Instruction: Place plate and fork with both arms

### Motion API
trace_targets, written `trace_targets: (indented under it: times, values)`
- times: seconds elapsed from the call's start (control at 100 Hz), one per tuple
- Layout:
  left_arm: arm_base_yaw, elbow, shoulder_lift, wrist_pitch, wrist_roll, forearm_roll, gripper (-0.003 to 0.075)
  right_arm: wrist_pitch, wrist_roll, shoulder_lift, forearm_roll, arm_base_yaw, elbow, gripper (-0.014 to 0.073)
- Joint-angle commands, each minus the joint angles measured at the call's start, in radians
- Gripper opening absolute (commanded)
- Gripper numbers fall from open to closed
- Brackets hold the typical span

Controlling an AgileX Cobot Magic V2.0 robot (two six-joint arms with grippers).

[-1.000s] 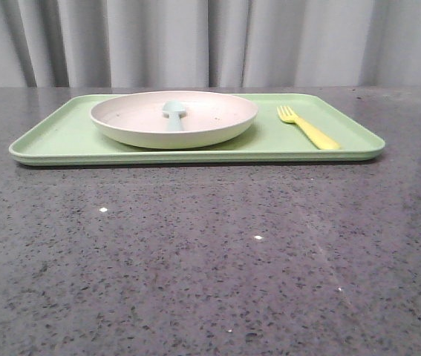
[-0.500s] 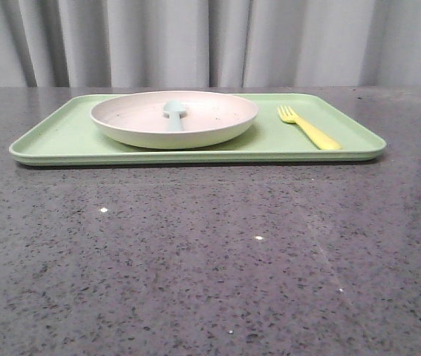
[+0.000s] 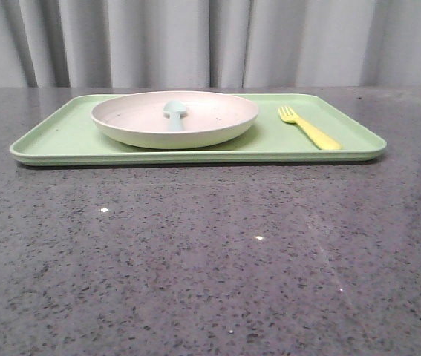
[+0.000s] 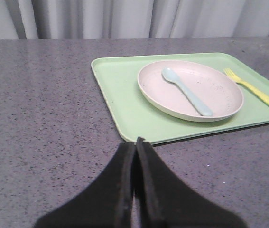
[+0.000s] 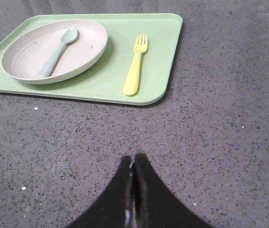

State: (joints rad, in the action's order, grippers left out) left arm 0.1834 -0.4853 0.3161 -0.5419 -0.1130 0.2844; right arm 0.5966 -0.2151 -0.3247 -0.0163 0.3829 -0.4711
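Observation:
The pale pink-cream plate (image 3: 174,119) sits on the left half of the light green tray (image 3: 61,141) at the back of the table, with a pale blue spoon (image 3: 174,113) lying in it. The yellow fork (image 3: 308,127) lies on the tray to the plate's right. Plate (image 4: 190,89) and fork (image 4: 255,90) show in the left wrist view, and plate (image 5: 30,57) and fork (image 5: 136,71) in the right wrist view. My left gripper (image 4: 135,141) is shut and empty over bare table near the tray's near left corner. My right gripper (image 5: 133,158) is shut and empty, well short of the tray. Neither gripper shows in the front view.
The table is dark speckled grey stone (image 3: 210,252). A grey curtain (image 3: 210,41) hangs behind the table's far edge. The tray's raised rim (image 5: 143,100) faces both grippers.
The tray with plate, spoon and fork sits in the same place in the front view as a second ago. Nothing differs.

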Motion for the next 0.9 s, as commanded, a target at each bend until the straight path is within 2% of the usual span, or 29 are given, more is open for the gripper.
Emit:
trace_targets:
  times: [0.0,0.12,0.31,0.53,0.76,0.89]
  values:
    - [-0.002,-0.022,0.004,0.092,0.006,-0.053,-0.0020,-0.067,0.009,-0.006,0.016,-0.005,-0.023,-0.0067]
    - [-0.002,0.017,-0.012,0.172,0.006,-0.068,-0.0020,-0.066,0.009,-0.006,0.016,-0.005,-0.023,-0.0067]
    - [-0.061,0.166,-0.094,0.424,0.006,-0.085,-0.0020,-0.066,0.009,-0.006,0.016,-0.005,-0.023,-0.0067]
    - [-0.157,0.306,-0.207,0.469,0.006,-0.089,-0.0020,-0.066,0.009,-0.006,0.016,-0.005,-0.023,-0.0067]
    - [-0.209,0.434,-0.319,0.535,0.008,-0.121,-0.0020,-0.066,0.009,-0.006,0.016,-0.005,-0.023,-0.0067]
    - [-0.218,0.501,-0.353,0.585,0.070,-0.132,-0.0020,-0.067,0.009,-0.006,0.016,-0.005,-0.023,-0.0067]
